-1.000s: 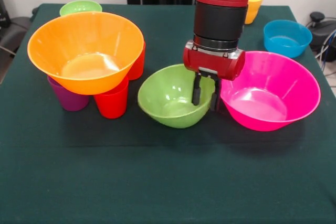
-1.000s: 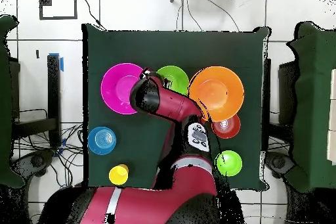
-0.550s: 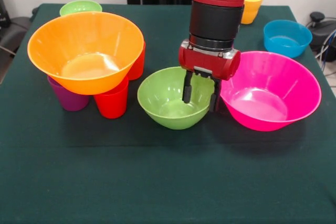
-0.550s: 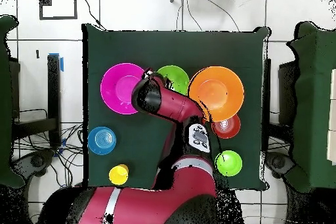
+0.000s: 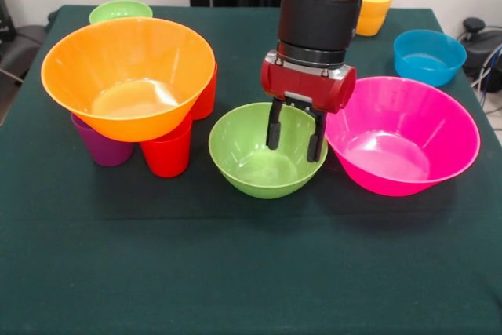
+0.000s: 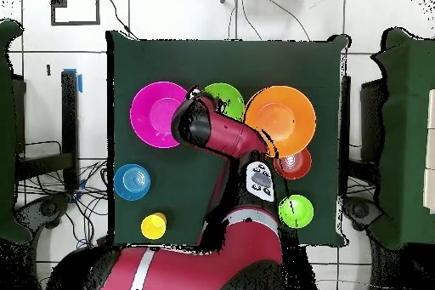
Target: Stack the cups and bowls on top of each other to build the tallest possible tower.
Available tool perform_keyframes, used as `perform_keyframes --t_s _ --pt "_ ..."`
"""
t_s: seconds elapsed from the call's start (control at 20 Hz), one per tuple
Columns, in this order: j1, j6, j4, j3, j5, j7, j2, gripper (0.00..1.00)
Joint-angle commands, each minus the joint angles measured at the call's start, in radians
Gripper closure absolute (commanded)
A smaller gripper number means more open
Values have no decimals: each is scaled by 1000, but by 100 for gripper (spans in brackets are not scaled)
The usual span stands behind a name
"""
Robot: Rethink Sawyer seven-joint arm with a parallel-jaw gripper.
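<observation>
Front view: my tool (image 5: 293, 140) hangs at frame centre with its two dark fingers (image 5: 273, 129) spread apart and nothing between them; both tips are inside the upper right part of the medium green bowl (image 5: 255, 158), near its rim on the side that faces the large pink bowl (image 5: 408, 140). I cannot tell whether either finger touches the green wall. The green bowl sits upright on the bench (image 5: 251, 272), just beside the pink bowl, their rims close or touching. To the left, the large orange bowl (image 5: 129, 76) rests on the purple cup (image 5: 100, 147) and two red cups (image 5: 167, 153); this is the only stacked part so far. A small green bowl (image 5: 119, 10) lies at upper left, a yellow cup (image 5: 375, 5) and a small blue bowl (image 5: 428, 56) at upper right. Overhead view: the arm (image 6: 217, 133) covers the gap between the pink bowl (image 6: 157, 112) and the green bowl (image 6: 228, 98), so the tool itself is hidden. As I judge it, the coming grasp turns on the green rim lying between the fingers, pink side outward.
</observation>
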Motion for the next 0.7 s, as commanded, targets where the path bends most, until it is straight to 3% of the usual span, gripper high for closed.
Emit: perform_keyframes --t_s 0.05,0.7 --pt "18 86 19 52 38 181 -4 0" --pt "10 0 -19 100 66 184 60 0"
